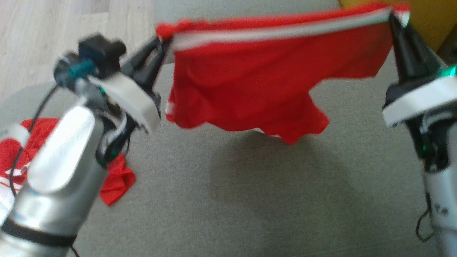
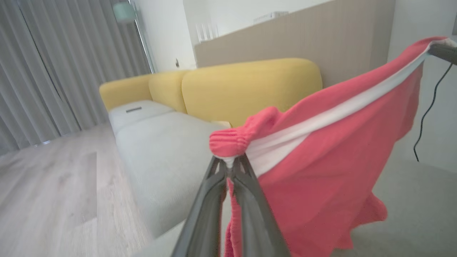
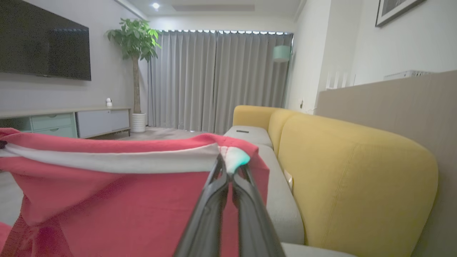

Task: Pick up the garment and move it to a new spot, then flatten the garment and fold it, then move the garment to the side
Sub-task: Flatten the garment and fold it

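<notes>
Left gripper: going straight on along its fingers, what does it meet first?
The red garment bunched at the left gripper's tips; past that, probably the yellow sofa back, though depth is unclear.

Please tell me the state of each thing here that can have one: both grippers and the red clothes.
left gripper: shut on one end of the red garment's waistband.
right gripper: shut on the hem end of the white side stripe.
red garment: lifted off the grey seat, stretched between both grippers, lower part hanging loose.
second red cloth: crumpled on the seat, not held.
</notes>
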You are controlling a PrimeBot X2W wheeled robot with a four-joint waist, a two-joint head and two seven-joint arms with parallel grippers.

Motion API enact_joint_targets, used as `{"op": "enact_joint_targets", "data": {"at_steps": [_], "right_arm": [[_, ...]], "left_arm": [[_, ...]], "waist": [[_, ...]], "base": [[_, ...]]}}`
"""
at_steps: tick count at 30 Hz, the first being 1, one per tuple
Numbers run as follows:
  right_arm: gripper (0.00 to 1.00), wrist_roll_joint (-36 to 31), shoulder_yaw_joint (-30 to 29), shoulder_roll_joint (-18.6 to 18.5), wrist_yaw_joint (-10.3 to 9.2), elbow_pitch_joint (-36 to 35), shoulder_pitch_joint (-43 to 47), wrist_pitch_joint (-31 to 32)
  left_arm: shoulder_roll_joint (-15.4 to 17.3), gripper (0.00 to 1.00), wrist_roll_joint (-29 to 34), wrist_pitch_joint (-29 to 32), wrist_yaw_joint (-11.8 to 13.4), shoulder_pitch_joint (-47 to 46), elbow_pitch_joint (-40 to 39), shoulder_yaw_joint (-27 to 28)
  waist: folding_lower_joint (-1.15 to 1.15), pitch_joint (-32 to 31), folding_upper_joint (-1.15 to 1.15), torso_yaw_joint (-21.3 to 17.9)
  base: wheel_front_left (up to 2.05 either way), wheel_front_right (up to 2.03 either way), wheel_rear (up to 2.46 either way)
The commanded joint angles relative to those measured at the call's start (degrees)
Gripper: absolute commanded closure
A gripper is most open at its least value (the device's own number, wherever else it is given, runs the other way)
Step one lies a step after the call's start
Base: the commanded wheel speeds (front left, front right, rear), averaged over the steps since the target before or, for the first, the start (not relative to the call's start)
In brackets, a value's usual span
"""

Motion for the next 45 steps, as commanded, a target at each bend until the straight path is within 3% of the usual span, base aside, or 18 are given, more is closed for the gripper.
{"op": "enact_joint_targets", "data": {"at_steps": [1, 6, 11, 17, 22, 27, 31, 37, 45], "right_arm": [[1.00, -0.6, -0.1, 0.2, -0.04, -3.3, -0.4, 1.2], [1.00, -1.9, -1.6, -0.6, -0.04, -6.9, -1.5, 4.4], [1.00, -1.9, -0.9, -2.0, -0.04, -3.8, -10.8, 5.3], [1.00, -3.2, 3.2, -4.1, -0.04, 10.6, -29.2, 0.8], [1.00, -6.5, 2.9, -3.7, -0.04, 23.9, -46.1, -7.9], [1.00, -10.7, 2.1, -2.4, -0.04, 34.7, -54.8, -17.9], [1.00, -10.6, 2.8, -1.2, -0.04, 42.7, -54.5, -21.0], [1.00, -8.3, 8.9, -1.6, -0.04, 52.6, -47.1, -21.2], [1.00, 1.3, 20.8, -5.7, -0.04, 55.3, -36.5, -17.9]], "left_arm": [[2.8, 1.00, -0.6, 0.9, 0.5, -1.5, -3.0, 2.9], [4.8, 1.00, -0.8, 4.8, 1.1, -2.3, -7.8, 3.2], [4.6, 1.00, -1.0, 7.5, 0.6, -11.0, -5.8, 4.1], [3.7, 1.00, 0.8, 6.3, -0.5, -27.3, 5.7, 4.4], [1.4, 1.00, 3.6, -0.9, 0.1, -42.0, 16.3, 6.1], [-1.8, 1.00, 5.0, -8.9, 0.6, -49.2, 25.0, 6.3], [-4.6, 1.00, 4.5, -12.3, -0.1, -48.1, 30.8, 4.8], [-8.2, 1.00, 3.8, -14.6, -1.2, -39.2, 36.8, 0.3], [-8.7, 1.00, 1.5, -15.4, -1.4, -25.3, 37.7, -8.1]], "waist": [[0.00, 0.6, 0.00, 0.2], [0.00, 5.5, 0.00, 0.1], [0.00, 14.2, 0.00, -0.8], [0.00, 24.3, 0.00, -2.1], [0.00, 30.0, 0.00, -2.0], [0.00, 31.6, 0.00, -1.3], [0.00, 31.5, 0.00, -0.6], [0.00, 30.2, 0.00, 0.3], [0.00, 26.1, 0.00, 1.2]], "base": [[0.00, 0.00, 0.00], [0.00, 0.00, 0.00], [0.00, 0.00, 0.00], [0.00, 0.00, 0.00], [0.00, 0.00, 0.00], [0.00, 0.00, 0.00], [0.00, 0.00, 0.00], [0.00, 0.00, 0.00], [0.00, 0.00, 0.00]]}}
